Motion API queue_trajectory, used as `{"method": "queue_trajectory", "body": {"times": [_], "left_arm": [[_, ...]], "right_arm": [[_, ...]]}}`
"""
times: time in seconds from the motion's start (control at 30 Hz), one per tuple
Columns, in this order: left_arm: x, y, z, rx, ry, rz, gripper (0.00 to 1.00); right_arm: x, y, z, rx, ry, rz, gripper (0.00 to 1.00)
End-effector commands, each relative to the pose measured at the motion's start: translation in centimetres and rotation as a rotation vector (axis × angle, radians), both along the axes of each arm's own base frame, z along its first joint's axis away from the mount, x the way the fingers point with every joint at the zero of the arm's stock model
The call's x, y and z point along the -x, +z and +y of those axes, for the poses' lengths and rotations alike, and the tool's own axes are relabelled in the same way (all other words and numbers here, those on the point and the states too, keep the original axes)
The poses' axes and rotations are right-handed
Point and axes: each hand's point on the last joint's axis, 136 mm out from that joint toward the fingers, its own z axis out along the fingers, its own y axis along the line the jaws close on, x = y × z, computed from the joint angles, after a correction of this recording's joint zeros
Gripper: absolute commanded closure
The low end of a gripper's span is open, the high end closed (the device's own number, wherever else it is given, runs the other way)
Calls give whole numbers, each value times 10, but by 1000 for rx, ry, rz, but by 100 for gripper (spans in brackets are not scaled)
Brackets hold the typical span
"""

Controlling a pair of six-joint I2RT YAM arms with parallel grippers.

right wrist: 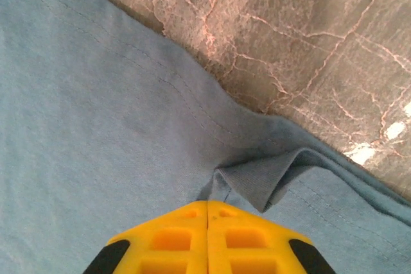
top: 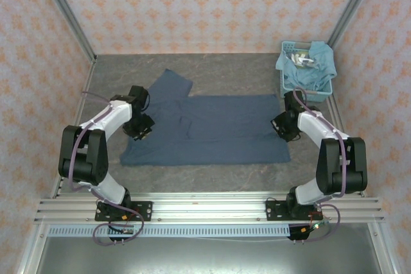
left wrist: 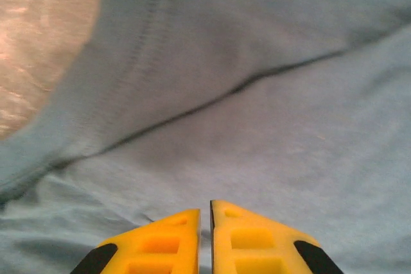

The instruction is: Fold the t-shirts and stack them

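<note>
Two tees are in play. Broadest is the surface (top: 212, 72). Spread flat on it, reaching from the left fingers (top: 139, 126) across to the right fingers (top: 284, 126), lies the dark tee (top: 218, 129). Beyond the right fingers and well apart from them, a basket (top: 292, 45) holds the teal tee (top: 316, 62), bunched and hanging over the rim.

In the right wrist view the right fingers are pressed together. A small peak of the dark tee's edge stands up at their tips, so they appear to pinch that edge, and bare surface lies just ahead of them. In the left wrist view the left fingers are all but closed, with only a hairline gap. No cloth shows between them, and a long crease crosses the fabric ahead.

The cloth looks light and limp, with no stiffness. Lifted from one pinch it would likely sag, drag and wrinkle. The best holds are probably its edges or seams, taken at both ends together and kept taut. The left fingers likely need to spread and close on a layer first.
</note>
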Motion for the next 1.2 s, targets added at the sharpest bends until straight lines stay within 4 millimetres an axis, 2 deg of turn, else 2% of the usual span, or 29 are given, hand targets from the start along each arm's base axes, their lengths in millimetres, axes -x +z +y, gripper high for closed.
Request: {"method": "queue_trajectory", "body": {"times": [0.0,0.07,0.17,0.33,0.57,0.63,0.77,0.83,0.9,1.03,1.17], "left_arm": [[19,-4,13,-30,-5,56,88],[22,-8,16,-39,-1,72,88],[25,-14,23,-75,2,99,88],[27,-20,37,-148,-9,131,88],[24,-17,50,-195,-28,137,88],[19,-7,49,-194,-28,100,88],[13,27,49,-201,-19,-22,82],[16,36,46,-193,-20,-55,80],[21,34,36,-145,-19,-55,80],[29,14,11,-42,-5,-13,81],[31,-6,-6,11,12,39,82]], "right_arm": [[13,-6,-4,34,-19,26,94],[14,-11,-9,50,-18,39,95],[4,-13,-25,109,-10,36,96],[-9,-21,-37,143,17,88,99],[-7,-25,-37,134,26,118,99],[-8,-17,-36,127,33,98,99],[-4,22,-38,180,59,10,98],[1,37,-33,213,97,-24,94],[10,41,-20,206,138,-28,92],[29,29,7,120,167,-25,88],[38,13,29,39,171,-31,86]]}}
